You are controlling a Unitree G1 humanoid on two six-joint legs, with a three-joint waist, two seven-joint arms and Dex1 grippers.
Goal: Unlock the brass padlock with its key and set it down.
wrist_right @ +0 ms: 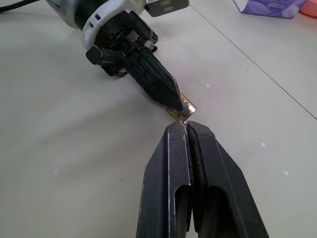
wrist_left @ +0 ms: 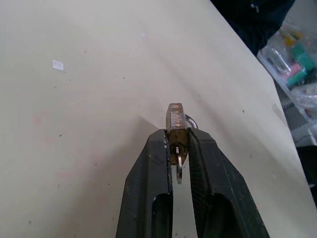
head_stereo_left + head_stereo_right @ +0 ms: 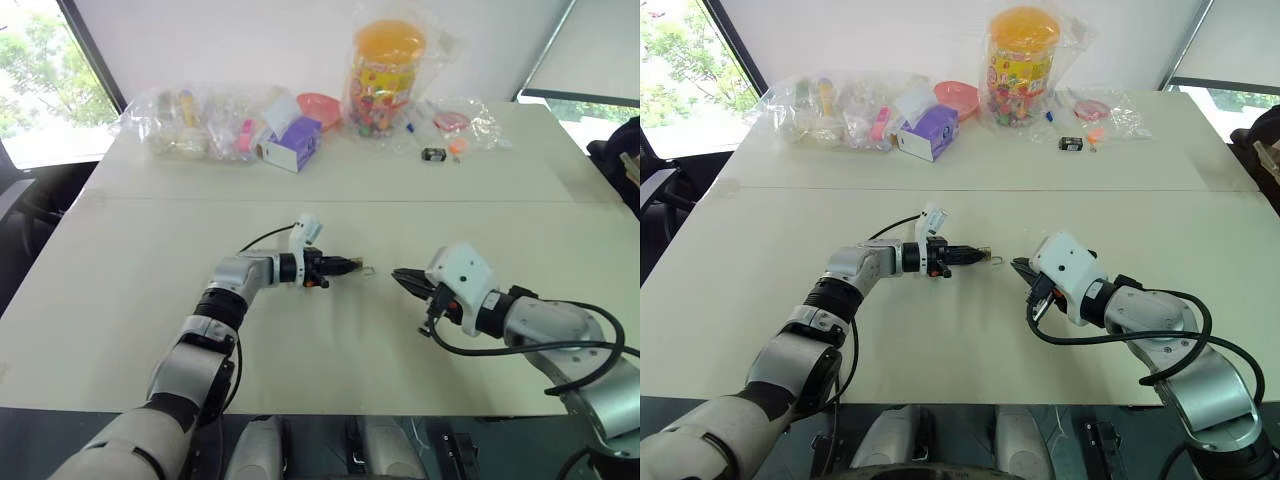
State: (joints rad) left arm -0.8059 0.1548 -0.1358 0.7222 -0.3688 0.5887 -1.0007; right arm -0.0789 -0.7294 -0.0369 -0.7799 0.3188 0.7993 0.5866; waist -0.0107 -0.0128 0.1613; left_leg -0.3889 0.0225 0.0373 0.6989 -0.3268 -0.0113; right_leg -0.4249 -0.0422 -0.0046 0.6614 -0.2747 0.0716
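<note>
Pinching the brass padlock [image 2: 177, 124] between its two black fingers, the left gripper [image 2: 177, 141] holds it low over the pale table [image 3: 120, 260], with the lock body jutting past the fingertips. The key [image 2: 179, 161] sits in the keyhole, hanging back between the fingers. Nearby, the right gripper [image 1: 187, 130] points at the padlock with its fingers pressed together, empty.

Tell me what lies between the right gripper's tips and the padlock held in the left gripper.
Nothing: in the left eye view only bare table separates the right gripper from the brass padlock clamped in the left gripper.
</note>
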